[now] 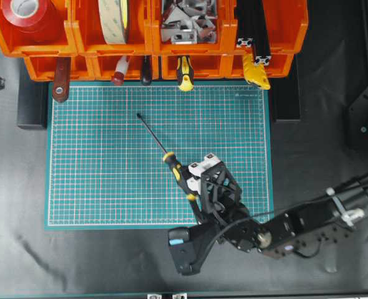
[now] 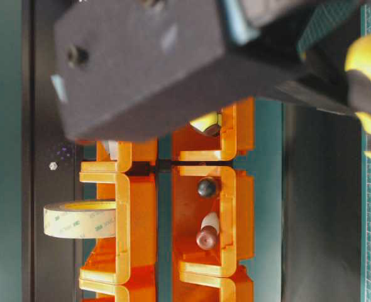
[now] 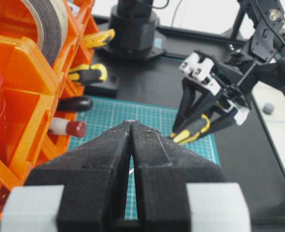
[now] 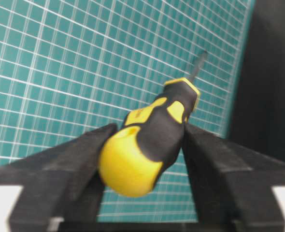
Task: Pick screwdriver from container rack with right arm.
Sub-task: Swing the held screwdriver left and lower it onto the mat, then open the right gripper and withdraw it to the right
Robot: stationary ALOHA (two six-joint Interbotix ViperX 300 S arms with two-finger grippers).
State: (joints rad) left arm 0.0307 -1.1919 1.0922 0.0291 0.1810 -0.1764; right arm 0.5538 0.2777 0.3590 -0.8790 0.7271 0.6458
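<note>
Screwdriver (image 4: 149, 140), black-and-yellow handle, thin dark shaft, sits between right claw (image 4: 147, 159) fingers, grip unclear.

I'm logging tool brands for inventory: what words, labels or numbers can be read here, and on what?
"3M", repeated along the outer face of the cream-coloured tape roll in the orange plastic bin rack.
Faint print at the green gridded cutting mat's top edge: too small to read.

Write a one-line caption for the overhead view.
Right hand around the screwdriver handle on the green mat, below the container rack.
</note>
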